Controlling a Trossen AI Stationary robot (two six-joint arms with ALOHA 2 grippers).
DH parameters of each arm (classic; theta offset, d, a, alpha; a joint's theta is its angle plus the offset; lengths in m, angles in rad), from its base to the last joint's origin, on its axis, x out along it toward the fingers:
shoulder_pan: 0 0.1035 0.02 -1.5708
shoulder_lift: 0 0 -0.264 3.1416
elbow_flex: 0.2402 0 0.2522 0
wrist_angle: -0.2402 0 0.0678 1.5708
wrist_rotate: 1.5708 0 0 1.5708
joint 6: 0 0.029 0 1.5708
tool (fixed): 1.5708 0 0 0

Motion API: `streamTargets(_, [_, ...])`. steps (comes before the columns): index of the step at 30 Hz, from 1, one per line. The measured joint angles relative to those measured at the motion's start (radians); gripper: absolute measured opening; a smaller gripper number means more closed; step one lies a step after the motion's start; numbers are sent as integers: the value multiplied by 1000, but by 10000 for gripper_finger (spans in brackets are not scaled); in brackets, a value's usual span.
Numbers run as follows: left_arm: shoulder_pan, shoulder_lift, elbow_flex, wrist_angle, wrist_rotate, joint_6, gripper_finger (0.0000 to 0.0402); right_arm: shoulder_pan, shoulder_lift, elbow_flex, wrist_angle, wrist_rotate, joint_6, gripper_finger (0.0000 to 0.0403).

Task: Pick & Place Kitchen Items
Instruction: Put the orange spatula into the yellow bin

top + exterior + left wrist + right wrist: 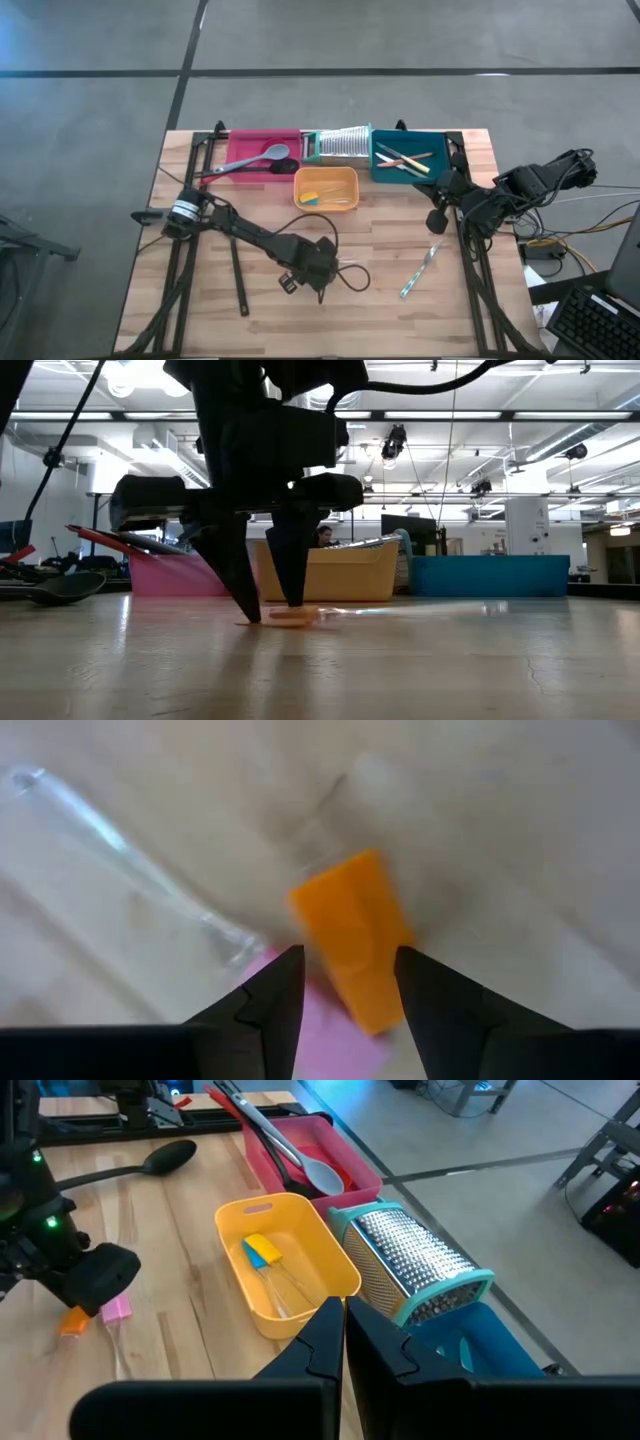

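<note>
We've got the left gripper (347, 982) down at the table, fingers spread astride the orange piece (355, 938), not pinching yet, beside the pink piece (117, 1309). Right gripper (344, 1342) is pressed together, empty, parked by the teal tray (440, 170).

Three rectangular trays (262, 146) line the table's upper edge; the metal grater (338, 144) stands between two; the orange piece (73, 1320) lies lower centre.
</note>
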Motion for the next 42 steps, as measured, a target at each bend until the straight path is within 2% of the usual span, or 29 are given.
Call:
streamTargets(8, [1, 4, -12, 23, 81, -10, 165, 0, 0, 0, 0, 0, 0, 8])
streamTargets(13, [3, 7, -12, 44, 185, -18, 165, 0, 0, 0, 0, 0, 0, 8])
streamTargets(17, [3, 8, -25, 53, 207, -33, 161, 0, 0, 0, 0, 0, 0, 8])
streamTargets(20, [5, 5, -42, 62, 213, -33, 136, 0, 0, 0, 0, 0, 0, 8])
streamTargets(26, [4, 3, -57, 71, 208, -29, 41, 0, 0, 0, 0, 0, 0, 8])
streamTargets(28, [5, 3, -54, 66, 206, -31, 22, 0, 0, 0, 0, 0, 0, 8])
streamTargets(33, [4, 5, -15, 4, 201, -66, 22, 0, 0, 0, 0, 0, 1, 8])
streamTargets(38, [2, -4, 46, -146, 198, -90, 22, 0, 0, 0, 0, 0, 1, 8])
streamTargets(42, [1, -23, 111, -262, 141, -111, 22, 0, 0, 0, 0, -11, 1, 8])
